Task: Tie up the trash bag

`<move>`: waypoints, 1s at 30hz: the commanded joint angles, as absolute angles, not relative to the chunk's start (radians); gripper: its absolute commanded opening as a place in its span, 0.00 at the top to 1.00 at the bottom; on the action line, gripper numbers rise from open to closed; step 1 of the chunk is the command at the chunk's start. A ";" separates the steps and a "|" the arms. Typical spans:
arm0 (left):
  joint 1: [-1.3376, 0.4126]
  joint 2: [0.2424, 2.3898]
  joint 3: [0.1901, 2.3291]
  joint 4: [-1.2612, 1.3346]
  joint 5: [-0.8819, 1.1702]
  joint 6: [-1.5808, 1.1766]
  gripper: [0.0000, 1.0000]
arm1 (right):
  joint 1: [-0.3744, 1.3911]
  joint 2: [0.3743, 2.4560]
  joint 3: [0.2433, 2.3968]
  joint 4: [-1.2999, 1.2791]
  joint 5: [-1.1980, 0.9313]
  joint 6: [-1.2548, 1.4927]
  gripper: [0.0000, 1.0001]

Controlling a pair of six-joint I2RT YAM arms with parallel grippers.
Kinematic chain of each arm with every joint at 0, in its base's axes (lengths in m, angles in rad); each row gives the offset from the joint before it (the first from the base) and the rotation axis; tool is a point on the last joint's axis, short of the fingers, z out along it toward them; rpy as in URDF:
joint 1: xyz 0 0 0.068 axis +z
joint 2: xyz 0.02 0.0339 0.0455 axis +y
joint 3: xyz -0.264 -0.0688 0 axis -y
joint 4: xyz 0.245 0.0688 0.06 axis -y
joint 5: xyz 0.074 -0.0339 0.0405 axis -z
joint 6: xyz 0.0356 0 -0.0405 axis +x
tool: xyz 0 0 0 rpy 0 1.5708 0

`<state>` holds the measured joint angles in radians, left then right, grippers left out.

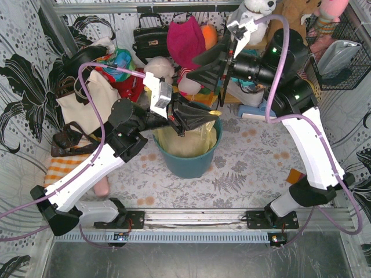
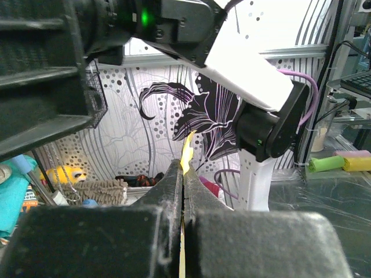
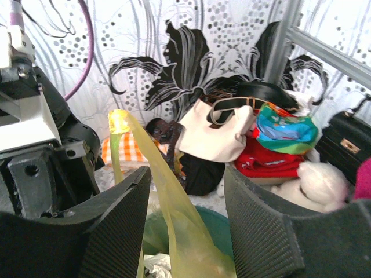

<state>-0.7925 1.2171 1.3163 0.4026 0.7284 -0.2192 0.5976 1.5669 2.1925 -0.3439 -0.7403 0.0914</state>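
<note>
Pinching the trash bag (image 3: 165, 194), left jaws closed; right jaws spread apart.

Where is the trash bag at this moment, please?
In the top view the trash bag sits in the teal bin at mid-frame, between the two arms, with the left gripper pinching a raised strip of it.

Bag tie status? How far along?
Done: the left pincer is shut on a raised strip of the trash bag. In hand: the right pincer is open with a bag strip between its fingers, unclamped. Left: no knot visible; the bag's mouth looks open in the teal bin.
</note>
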 commanded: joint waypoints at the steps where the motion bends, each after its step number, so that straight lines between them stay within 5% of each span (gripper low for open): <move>1: -0.805 1.204 1.309 0.411 0.746 -0.206 1.00 | 0.629 1.651 2.305 -0.269 -0.898 0.109 0.41; 7: -0.814 1.201 1.313 0.398 0.765 -0.202 1.00 | 0.689 1.819 2.519 -0.333 -0.938 0.079 0.36; 16: -0.822 1.188 1.308 0.388 0.762 -0.196 1.00 | 0.742 1.888 2.545 -0.290 -0.958 0.099 0.36; 30: -0.824 1.173 1.292 0.387 0.752 -0.193 1.00 | 0.788 1.905 2.534 -0.301 -0.952 0.091 0.48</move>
